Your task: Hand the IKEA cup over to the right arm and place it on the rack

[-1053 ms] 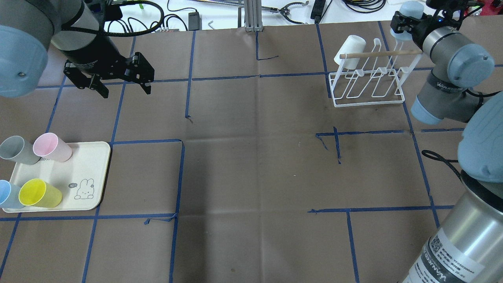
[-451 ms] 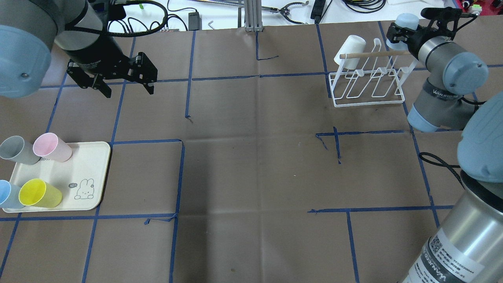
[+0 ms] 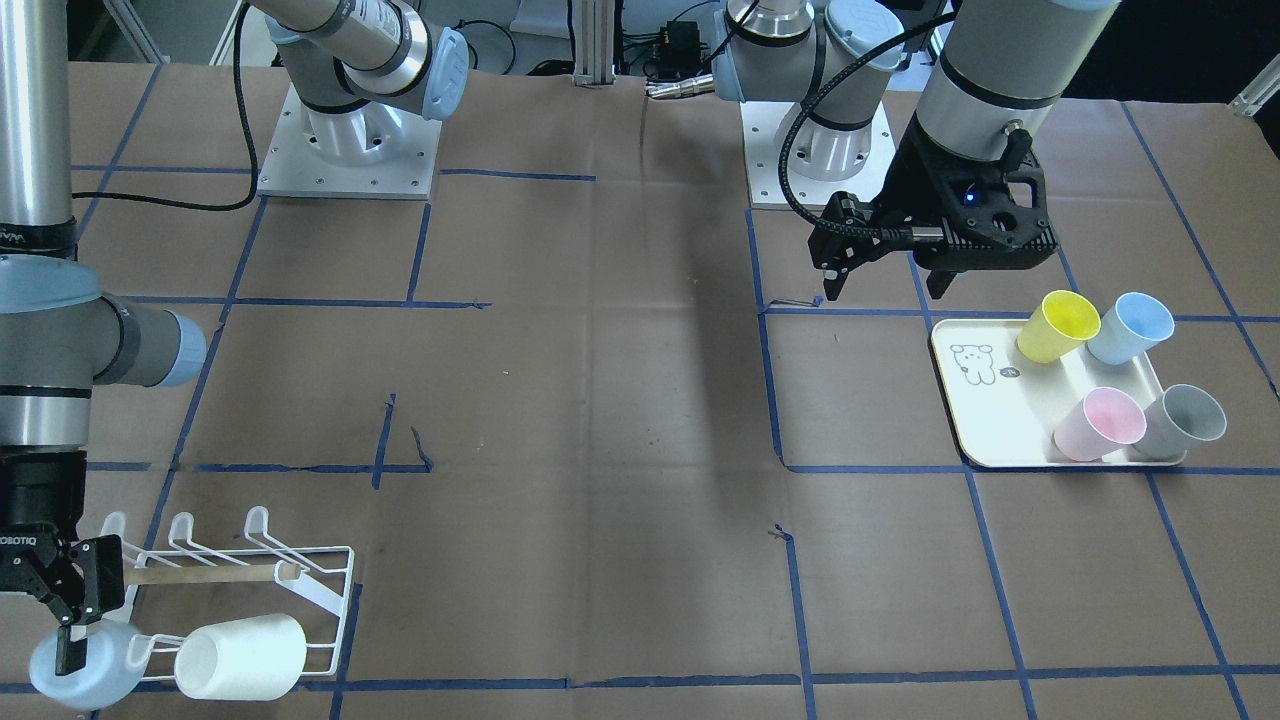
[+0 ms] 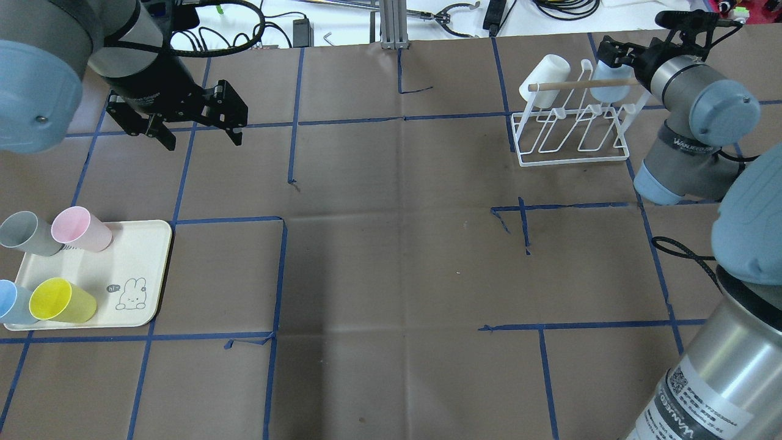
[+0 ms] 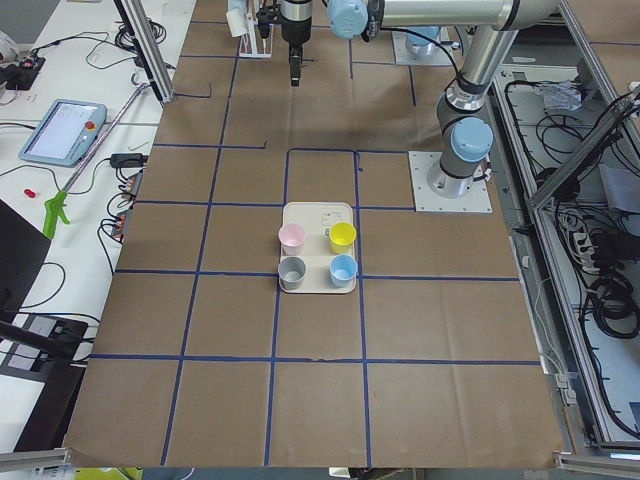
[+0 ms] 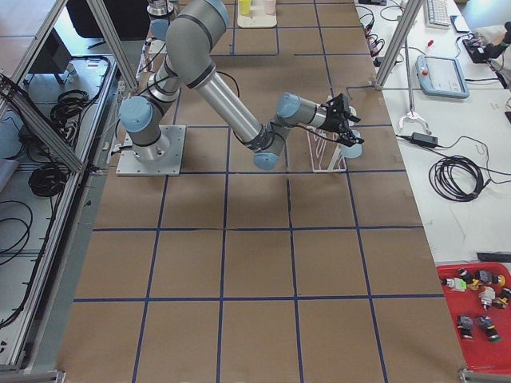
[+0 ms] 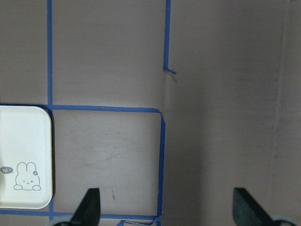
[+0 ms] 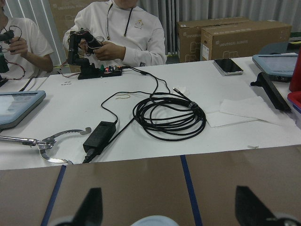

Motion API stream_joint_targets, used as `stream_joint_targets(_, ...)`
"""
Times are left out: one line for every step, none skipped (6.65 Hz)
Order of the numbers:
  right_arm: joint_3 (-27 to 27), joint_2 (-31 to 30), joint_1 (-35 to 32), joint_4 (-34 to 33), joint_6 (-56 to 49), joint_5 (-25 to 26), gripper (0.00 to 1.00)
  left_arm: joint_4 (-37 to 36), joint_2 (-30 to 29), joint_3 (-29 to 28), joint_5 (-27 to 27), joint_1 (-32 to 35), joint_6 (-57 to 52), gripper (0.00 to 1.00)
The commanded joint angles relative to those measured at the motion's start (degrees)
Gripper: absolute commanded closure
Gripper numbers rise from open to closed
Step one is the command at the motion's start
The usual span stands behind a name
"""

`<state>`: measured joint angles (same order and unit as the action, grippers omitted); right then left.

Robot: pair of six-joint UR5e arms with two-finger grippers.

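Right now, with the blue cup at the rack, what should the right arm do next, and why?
Probably draw the open right gripper straight back from the rack. The wrist view shows its fingers spread wide, and the pale blue cup appears seated on the rack beside the white cup.

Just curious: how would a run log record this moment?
right jaws: open | blue cup: on rack | left jaws: open, empty
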<state>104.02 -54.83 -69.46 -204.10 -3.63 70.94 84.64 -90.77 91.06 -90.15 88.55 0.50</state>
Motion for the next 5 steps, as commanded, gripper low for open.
stream_joint_targets(-1.36,-1.50,-0.23,0.19,-0.06,-0.10,0.00,-0.09,0.07,-0.09,-0.03,-0.05,-0.15,0.00)
stream_joint_targets(-2.76,-3.86,-0.24,5.07,-0.50,-0.10,0.00,-0.09,0.07,-0.09,-0.03,-0.05,-0.15,0.00)
stream_joint_targets(-3.38,-5.19,-0.32,9.90,-0.50,-0.10,0.00,-0.09,0.07,-0.09,-0.03,-0.05,-0.15,0.00)
stream_joint_targets(-4.00,-7.47,-0.50,12.30,-0.16,-0.10,0.00,-0.09,0.07,-0.09,-0.03,-0.05,-0.15,0.00)
stream_joint_targets(-4.27,-10.53,-1.02,21.72,-0.07,-0.10,0.00,-0.09,0.07,0.00,-0.03,-0.05,-0.15,0.00)
